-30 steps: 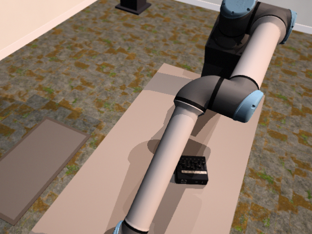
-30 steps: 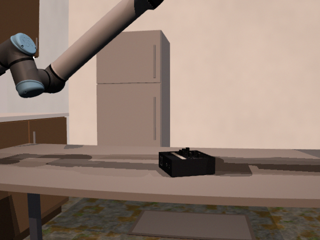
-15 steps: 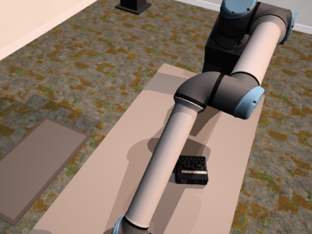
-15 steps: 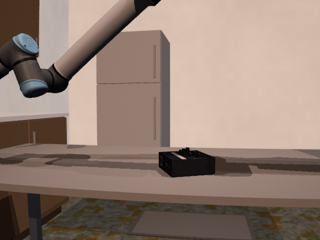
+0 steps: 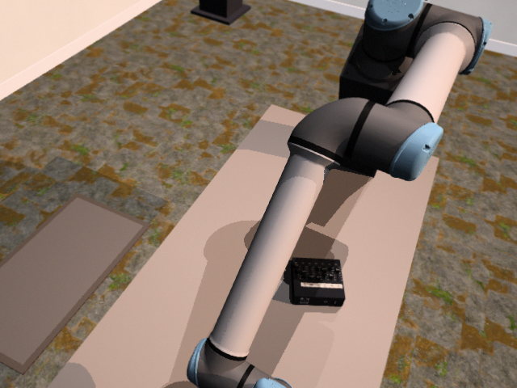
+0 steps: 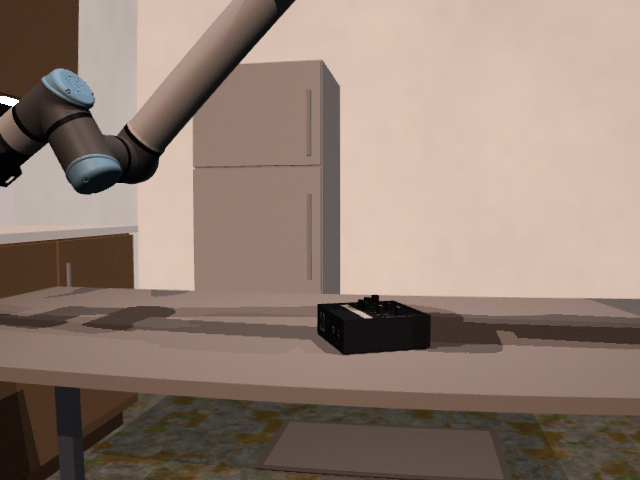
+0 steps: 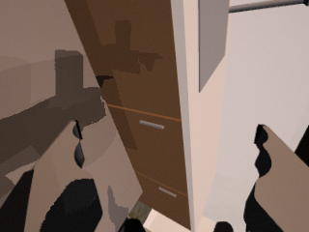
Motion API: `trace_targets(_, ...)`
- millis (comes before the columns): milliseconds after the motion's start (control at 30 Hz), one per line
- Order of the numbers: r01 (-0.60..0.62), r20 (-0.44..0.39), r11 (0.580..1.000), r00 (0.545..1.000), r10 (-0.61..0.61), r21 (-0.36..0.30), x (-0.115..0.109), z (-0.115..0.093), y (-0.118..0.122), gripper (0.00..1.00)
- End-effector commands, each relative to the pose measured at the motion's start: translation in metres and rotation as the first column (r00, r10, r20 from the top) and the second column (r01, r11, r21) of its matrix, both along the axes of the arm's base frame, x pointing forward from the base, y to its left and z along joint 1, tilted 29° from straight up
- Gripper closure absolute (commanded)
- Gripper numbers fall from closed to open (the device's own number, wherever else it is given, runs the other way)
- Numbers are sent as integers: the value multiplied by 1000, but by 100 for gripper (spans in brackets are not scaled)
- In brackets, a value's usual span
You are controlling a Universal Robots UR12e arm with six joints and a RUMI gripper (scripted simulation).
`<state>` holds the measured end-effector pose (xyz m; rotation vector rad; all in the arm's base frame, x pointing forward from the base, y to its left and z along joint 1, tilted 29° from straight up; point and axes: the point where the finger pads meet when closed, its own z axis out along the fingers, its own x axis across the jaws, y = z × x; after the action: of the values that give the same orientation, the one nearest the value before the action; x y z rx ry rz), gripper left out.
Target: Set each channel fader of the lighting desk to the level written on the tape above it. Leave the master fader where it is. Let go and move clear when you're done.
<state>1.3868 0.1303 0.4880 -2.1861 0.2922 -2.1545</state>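
Above table (image 5: pixel 376 250), arm (image 5: pixel 266 259) outstretched.

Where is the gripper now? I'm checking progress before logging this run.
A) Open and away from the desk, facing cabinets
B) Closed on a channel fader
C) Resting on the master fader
A: the wrist view shows the open gripper facing brown cabinets, while the lighting desk sits untouched on the table.
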Motion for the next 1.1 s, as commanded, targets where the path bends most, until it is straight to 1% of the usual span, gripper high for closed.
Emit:
trace_targets(0, -15, -86, 991, 996, 4, -133, -22, -33, -9, 0)
trace_targets(133, -46, -163, 969, 987, 6, -244, -43, -66, -16, 0)
trace_targets(233, -82, -224, 941, 975, 7, -328, -64, -92, -22, 0)
trace_targets(333, -82, -224, 941, 975, 7, -328, -64, -92, -22, 0)
trace_targets(433, -130, -287, 904, 958, 8, -408, -88, -120, -28, 0)
trace_targets(533, -188, -351, 856, 936, 9, -482, -116, -149, -34, 0)
trace_targets(567, -188, -351, 856, 936, 9, -482, -116, -149, -34, 0)
trace_targets(667, -256, -414, 799, 910, 9, -545, -149, -179, -39, 0)
trace_targets(700, -256, -414, 799, 910, 9, -545, -149, -179, -39, 0)
trace_targets(767, -305, -456, 755, 890, 9, -580, -172, -198, -42, 0)
trace_targets(800, -305, -456, 755, 890, 9, -580, -172, -198, -42, 0)
trace_targets(833, -330, -476, 732, 879, 9, -596, -184, -208, -44, 0)
trace_targets(900, -330, -476, 732, 879, 9, -596, -184, -208, -44, 0)
trace_targets(1000, -407, -535, 659, 845, 8, -633, -223, -238, -48, 0)
trace_targets(1033, -407, -535, 659, 845, 8, -633, -223, -238, -48, 0)
trace_targets(1067, -434, -554, 633, 832, 8, -642, -237, -247, -49, 0)
